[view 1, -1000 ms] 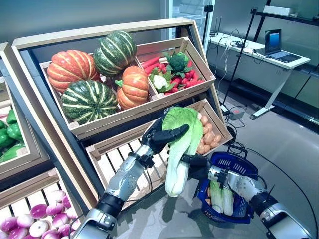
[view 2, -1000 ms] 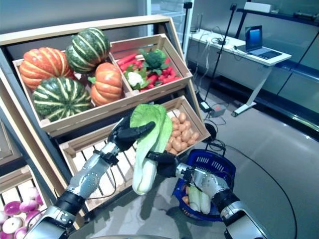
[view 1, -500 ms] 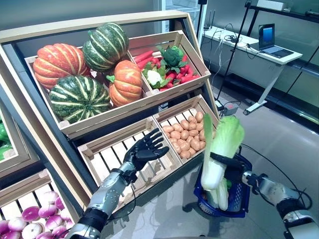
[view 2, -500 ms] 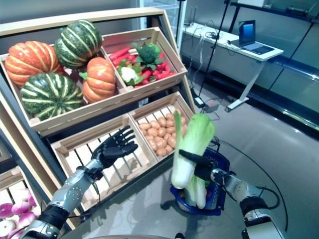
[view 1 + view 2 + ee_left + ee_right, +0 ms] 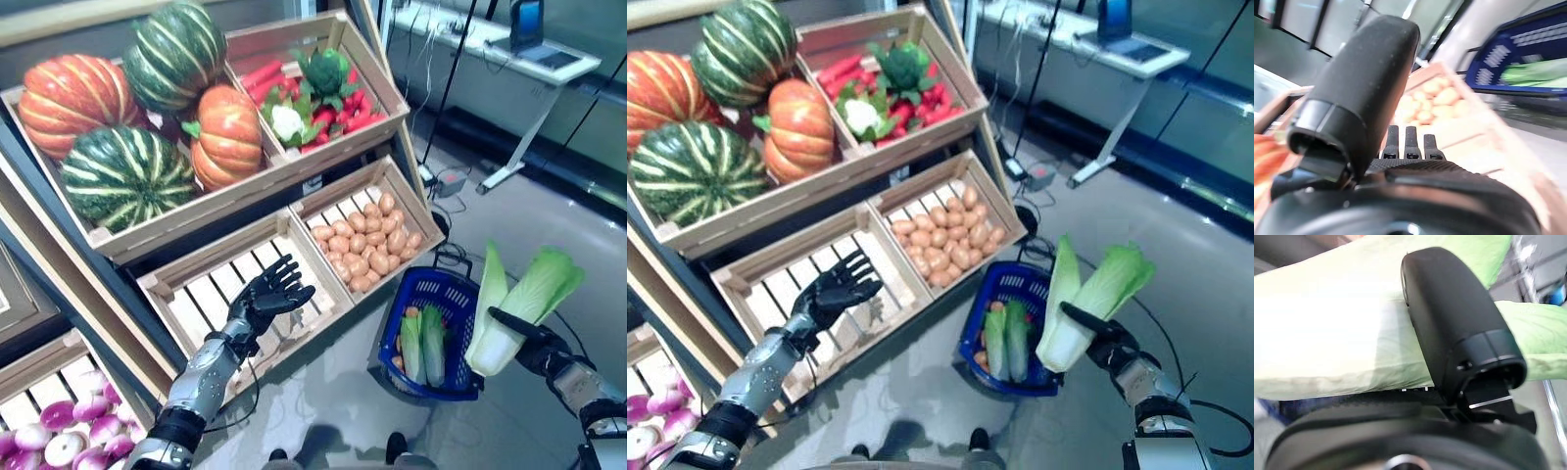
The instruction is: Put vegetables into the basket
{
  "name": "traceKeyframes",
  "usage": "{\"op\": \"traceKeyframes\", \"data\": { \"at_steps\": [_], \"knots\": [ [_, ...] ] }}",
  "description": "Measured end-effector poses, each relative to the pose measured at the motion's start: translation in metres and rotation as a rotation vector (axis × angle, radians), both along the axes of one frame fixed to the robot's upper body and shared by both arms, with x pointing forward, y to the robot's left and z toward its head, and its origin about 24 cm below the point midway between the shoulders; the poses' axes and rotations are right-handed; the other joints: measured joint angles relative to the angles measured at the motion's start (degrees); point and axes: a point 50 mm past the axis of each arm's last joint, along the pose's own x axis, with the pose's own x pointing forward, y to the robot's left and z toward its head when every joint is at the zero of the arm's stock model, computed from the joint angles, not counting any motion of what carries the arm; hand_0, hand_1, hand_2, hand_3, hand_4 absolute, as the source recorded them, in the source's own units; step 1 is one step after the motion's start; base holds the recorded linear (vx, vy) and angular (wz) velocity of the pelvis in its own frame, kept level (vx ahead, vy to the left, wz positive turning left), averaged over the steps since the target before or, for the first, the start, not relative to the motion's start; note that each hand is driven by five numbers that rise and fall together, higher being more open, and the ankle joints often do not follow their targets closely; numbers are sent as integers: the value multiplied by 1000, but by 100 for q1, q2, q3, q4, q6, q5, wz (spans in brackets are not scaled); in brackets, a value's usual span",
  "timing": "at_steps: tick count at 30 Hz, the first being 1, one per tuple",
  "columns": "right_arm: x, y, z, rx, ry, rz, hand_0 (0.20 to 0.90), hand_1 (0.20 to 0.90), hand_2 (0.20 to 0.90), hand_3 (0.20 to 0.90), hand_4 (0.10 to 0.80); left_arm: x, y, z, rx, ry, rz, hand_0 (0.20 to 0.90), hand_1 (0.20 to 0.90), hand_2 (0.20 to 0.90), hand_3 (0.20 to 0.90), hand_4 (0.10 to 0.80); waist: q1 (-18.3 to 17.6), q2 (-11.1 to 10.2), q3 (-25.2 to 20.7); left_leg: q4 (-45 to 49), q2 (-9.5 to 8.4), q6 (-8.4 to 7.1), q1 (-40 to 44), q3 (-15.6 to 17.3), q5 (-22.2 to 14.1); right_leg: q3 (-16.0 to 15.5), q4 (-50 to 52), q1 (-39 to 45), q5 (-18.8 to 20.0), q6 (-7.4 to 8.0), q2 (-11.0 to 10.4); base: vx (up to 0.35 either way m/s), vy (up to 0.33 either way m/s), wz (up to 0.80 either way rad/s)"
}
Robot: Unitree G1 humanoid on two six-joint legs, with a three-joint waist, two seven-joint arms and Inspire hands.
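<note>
- Cabbage point(image 5: 519, 311) is the thing to watch, though going from the left: pumpkins point(image 5: 127, 117) fill the upper crate; the left hand point(image 5: 269, 296) hovers with fingers spread and holding nothing over the bare slatted crate point(image 5: 211, 294)
- potatoes point(image 5: 367, 250) lie in the next crate; the blue basket point(image 5: 431, 294) sits on the floor just beside it, two greens point(image 5: 423, 345) already inside
- right hand point(image 5: 534, 343), thumb and fingers clamped round the cabbage's pale stem, holds it upright just right of the basket's rim, leaves up
</note>
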Motion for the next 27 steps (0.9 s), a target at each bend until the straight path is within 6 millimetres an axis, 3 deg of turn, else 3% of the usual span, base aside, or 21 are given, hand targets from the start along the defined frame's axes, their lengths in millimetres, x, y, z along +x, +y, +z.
{"op": "traceKeyframes", "data": {
  "at_steps": [2, 5, 8, 11, 16, 25, 26, 27],
  "knots": [
    [20, 0, 21, -48, -66, -45, 300, 300, 300, 300, 400, 10, -7, 9, 13, -31, -30, 900, 900, 900, 900, 800, -5, 41, 430, 683, 44, 43, -491, -14, -196, -129, 586, -434, -140, -65, -102, -279, -8, 4],
    [41, -6, 54, -143, -125, -99, 300, 300, 300, 300, 400, 22, -20, 26, 29, -88, -75, 900, 900, 900, 900, 800, -15, 129, 893, 2024, 68, 187, -1462, -222, -743, -168, 1961, -1323, -739, -89, -414, -208, 12, 22],
    [54, -16, 89, -196, -209, -144, 300, 300, 300, 300, 400, 27, -25, 39, 30, -161, -84, 900, 900, 900, 900, 800, 34, 227, 1227, 3077, 63, 280, -2310, -321, -1099, -143, 3120, -2147, -1082, -97, -722, -100, 7, 18],
    [66, -14, 110, -230, -259, -134, 300, 300, 300, 300, 400, 27, -23, 41, 39, -157, -64, 900, 900, 900, 900, 800, 47, 336, 1388, 4034, 51, 295, -3055, -447, -1401, -72, 4099, -2859, -1482, -75, -949, -77, 22, 22],
    [79, -4, 122, -285, -274, -72, 300, 300, 300, 300, 400, 26, -26, 39, 25, -144, -59, 900, 900, 900, 900, 800, 72, 387, 1490, 4795, -56, 371, -3717, -569, -1620, 129, 4968, -3569, -1767, -88, -1172, -62, 35, 10],
    [93, 9, 141, -389, -282, -10, 300, 300, 300, 300, 400, 28, -25, 46, -31, -178, -11, 900, 900, 900, 900, 800, 82, 417, 1495, 5539, -72, 412, -4426, -651, -1831, 348, 5695, -4290, -1975, -62, -1284, -25, 23, 3],
    [94, 9, 142, -395, -280, -6, 900, 900, 900, 900, 800, 29, -25, 48, -35, -186, -8, 900, 900, 900, 900, 800, 84, 417, 1495, 5570, -75, 412, -4484, -672, -1830, 345, 5730, -4341, -1981, -70, -1289, -20, 9, 5],
    [94, 10, 142, -397, -278, -4, 900, 900, 900, 900, 800, 29, -26, 49, -37, -191, -7, 900, 900, 900, 900, 800, 91, 418, 1495, 5590, -81, 410, -4523, -685, -1830, 346, 5759, -4376, -1988, -77, -1295, -23, 8, 4]
  ]
}}
